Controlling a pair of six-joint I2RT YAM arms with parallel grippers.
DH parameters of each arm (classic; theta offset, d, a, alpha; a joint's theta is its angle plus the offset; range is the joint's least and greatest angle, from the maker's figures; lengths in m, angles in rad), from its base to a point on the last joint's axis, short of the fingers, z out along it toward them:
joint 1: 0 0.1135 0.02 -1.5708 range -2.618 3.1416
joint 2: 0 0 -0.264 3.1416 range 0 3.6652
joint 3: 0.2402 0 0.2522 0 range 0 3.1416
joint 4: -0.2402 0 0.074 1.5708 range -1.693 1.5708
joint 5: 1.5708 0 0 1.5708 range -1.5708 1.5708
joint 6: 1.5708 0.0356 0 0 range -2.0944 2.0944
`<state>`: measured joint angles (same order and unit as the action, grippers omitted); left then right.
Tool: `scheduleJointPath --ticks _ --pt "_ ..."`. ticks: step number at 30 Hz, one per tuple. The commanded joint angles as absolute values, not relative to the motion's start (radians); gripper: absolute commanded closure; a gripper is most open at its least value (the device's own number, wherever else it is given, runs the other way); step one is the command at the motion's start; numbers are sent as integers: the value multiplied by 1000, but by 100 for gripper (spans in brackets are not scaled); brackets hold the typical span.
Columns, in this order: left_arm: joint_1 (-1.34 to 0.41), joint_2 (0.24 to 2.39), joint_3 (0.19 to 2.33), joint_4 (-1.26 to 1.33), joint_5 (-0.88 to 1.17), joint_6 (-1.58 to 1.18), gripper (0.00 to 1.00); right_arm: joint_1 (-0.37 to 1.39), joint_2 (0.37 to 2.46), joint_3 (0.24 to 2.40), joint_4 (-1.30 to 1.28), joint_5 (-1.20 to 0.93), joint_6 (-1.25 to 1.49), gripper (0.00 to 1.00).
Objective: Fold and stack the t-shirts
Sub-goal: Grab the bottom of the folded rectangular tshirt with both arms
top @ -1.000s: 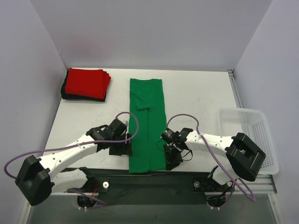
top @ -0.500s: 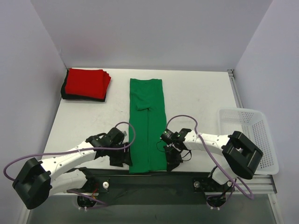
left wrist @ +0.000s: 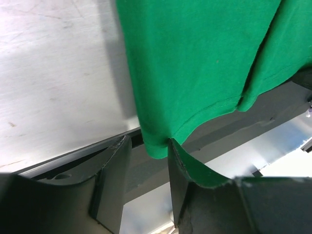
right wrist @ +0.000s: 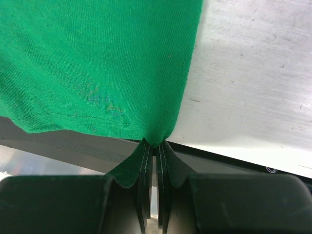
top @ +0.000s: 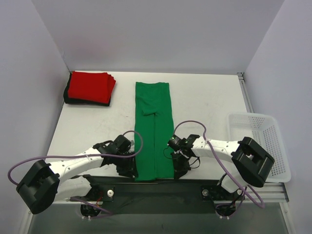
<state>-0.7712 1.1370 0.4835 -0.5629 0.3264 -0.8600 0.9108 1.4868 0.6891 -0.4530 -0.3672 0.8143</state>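
Two grippers work at the near edge of the table (top: 209, 97), one at each near corner of the green t-shirt (top: 153, 131). The left gripper (top: 127, 168) holds its black jaws apart at a middling width. In its wrist view (left wrist: 146, 141) the shirt's near left corner hangs between them, lying against one finger with a gap to the other. The right gripper (top: 179, 168) is clamped. In its wrist view (right wrist: 155, 144) the flat fingers meet on the near right corner, and the cloth puckers to a small point where they pinch it.

The shirt (right wrist: 97, 63) is soft, fine knit with a stitched hem. It is folded into a long narrow strip running from the near edge toward the far wall, with a crease down its middle. Its hem (left wrist: 195, 58) overhangs the pale, scuffed, matte tabletop. At the right side stands a white plastic mesh basket (top: 251, 115). In the far left corner a squarish stack of folded red t-shirts (top: 89, 87) rests on a black t-shirt (top: 67, 96).

Compared with a second ago, the left gripper has swung nearer, from beside the strip's left edge down to its hem corner. The right gripper has barely shifted. The shirt, stack and basket lie as they did.
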Motion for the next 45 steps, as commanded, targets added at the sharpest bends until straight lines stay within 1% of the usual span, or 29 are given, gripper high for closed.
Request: scheduleJointPath --ticks 1,11,13,16,17,18,20,21,24,35,41,45 --pt "-776 1152 476 -500 368 -870 55 910 1493 678 -500 -368 819 100" --pt "-776 1198 466 -486 390 -871 64 910 1497 681 -500 -376 818 100" --pt "-776 1204 463 -477 400 -871 65 911 1499 681 -500 -374 818 100" --pt "-776 1218 460 -466 410 -871 69 910 1497 681 -502 -377 818 100" --pt "-776 1221 459 -465 411 -871 71 911 1500 681 -503 -377 818 100" --pt "-776 1223 457 -466 413 -871 77 908 1497 683 -502 -379 818 100" --pt "-776 1226 459 -462 417 -871 83 910 1494 683 -503 -382 818 100" --pt "-776 1227 459 -463 416 -871 90 910 1491 684 -503 -387 815 100" --pt "-776 1221 465 -468 417 -870 100 905 1480 692 -509 -397 815 100" --pt "-778 1146 472 -526 440 -905 100 904 1421 709 -612 -459 811 100" --pt "-769 1121 583 -603 397 -893 100 887 1353 805 -725 -411 810 100" --pt "-736 1127 675 -675 348 -853 100 838 1327 865 -768 -377 798 100"
